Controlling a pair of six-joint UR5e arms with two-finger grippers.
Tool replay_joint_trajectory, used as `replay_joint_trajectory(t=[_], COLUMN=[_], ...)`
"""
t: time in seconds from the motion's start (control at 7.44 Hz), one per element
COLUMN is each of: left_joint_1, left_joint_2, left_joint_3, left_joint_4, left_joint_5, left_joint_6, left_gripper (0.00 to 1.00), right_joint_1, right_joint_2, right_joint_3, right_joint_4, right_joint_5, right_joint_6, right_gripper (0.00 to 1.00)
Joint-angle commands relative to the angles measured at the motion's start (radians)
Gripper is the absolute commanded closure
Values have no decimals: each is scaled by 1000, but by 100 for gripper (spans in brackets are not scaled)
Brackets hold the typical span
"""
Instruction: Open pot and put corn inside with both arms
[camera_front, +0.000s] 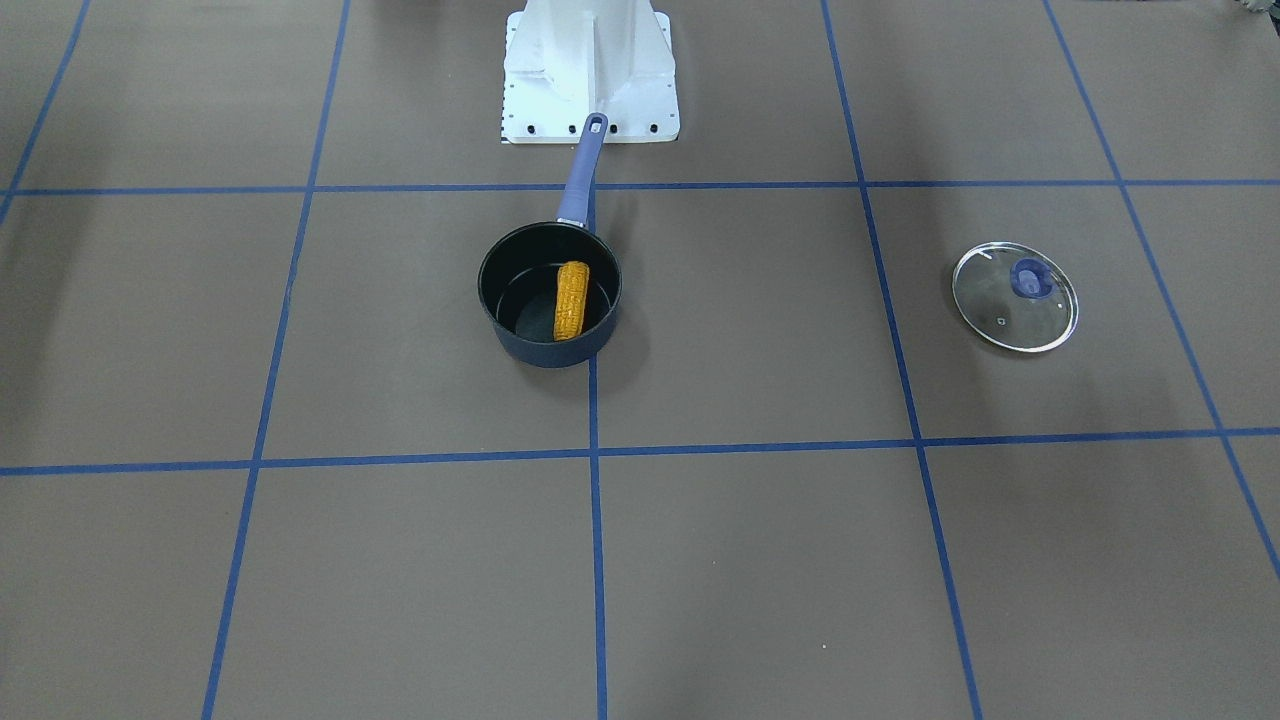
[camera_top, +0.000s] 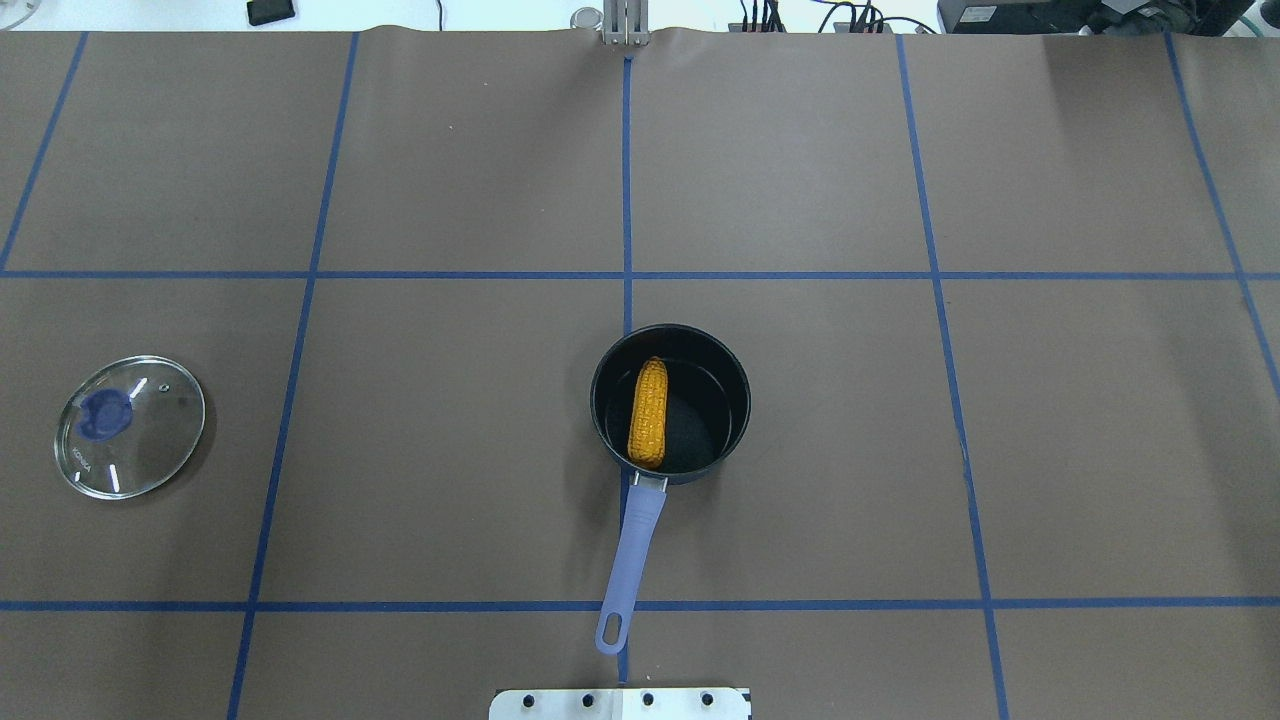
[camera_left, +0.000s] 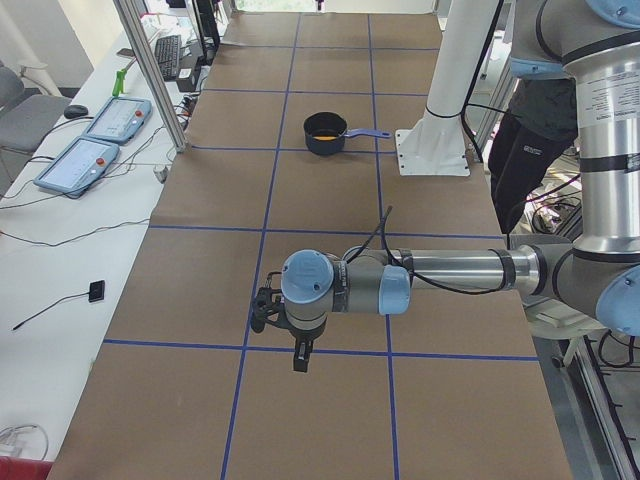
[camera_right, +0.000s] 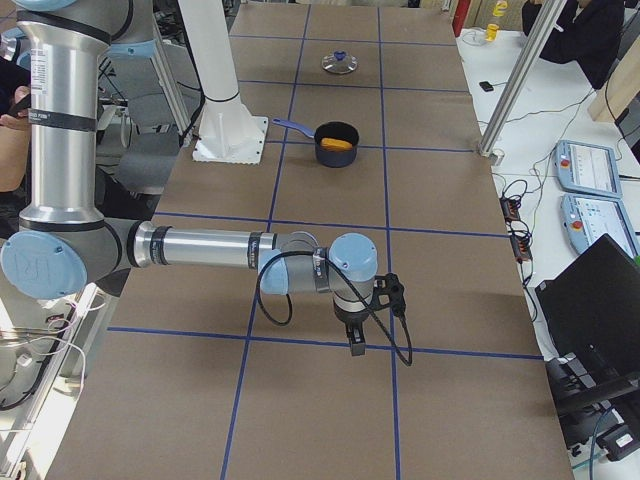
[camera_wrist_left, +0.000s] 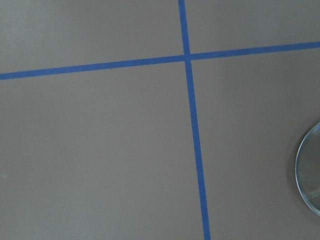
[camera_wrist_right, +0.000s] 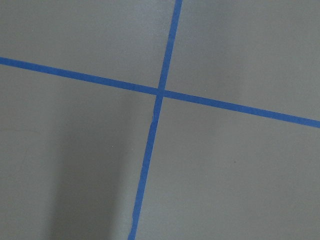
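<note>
The dark navy pot (camera_top: 705, 410) stands open at the table's middle, its purple-blue handle (camera_top: 636, 540) pointing toward the robot's base. The orange-yellow corn (camera_top: 648, 412) lies inside it, also shown in the front view (camera_front: 571, 300). The glass lid (camera_top: 130, 426) with a blue knob lies flat on the table far to the robot's left. My left gripper (camera_left: 300, 356) shows only in the left side view, hanging above the table far from the pot. My right gripper (camera_right: 356, 342) shows only in the right side view, likewise far off. I cannot tell whether either is open or shut.
The white base pedestal (camera_front: 590, 70) stands just behind the pot's handle. Blue tape lines grid the brown table. The lid's rim (camera_wrist_left: 309, 175) shows at the right edge of the left wrist view. Tablets and cables lie beyond the far table edge (camera_left: 90, 140).
</note>
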Motion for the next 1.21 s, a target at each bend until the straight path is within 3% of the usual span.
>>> replay_joint_trajectory(t=[0.0, 1.07], left_joint_1=[0, 0], left_joint_2=[2, 2], left_joint_3=[1, -1], left_joint_4=[-1, -1], left_joint_5=[0, 0], left_joint_6=[0, 0], left_gripper=[2, 2], right_joint_1=[-3, -25], right_joint_2=[-2, -4], right_joint_3=[1, 0], right_joint_4=[1, 1], right_joint_5=[6, 23], right_joint_6=[-9, -9], right_gripper=[0, 0])
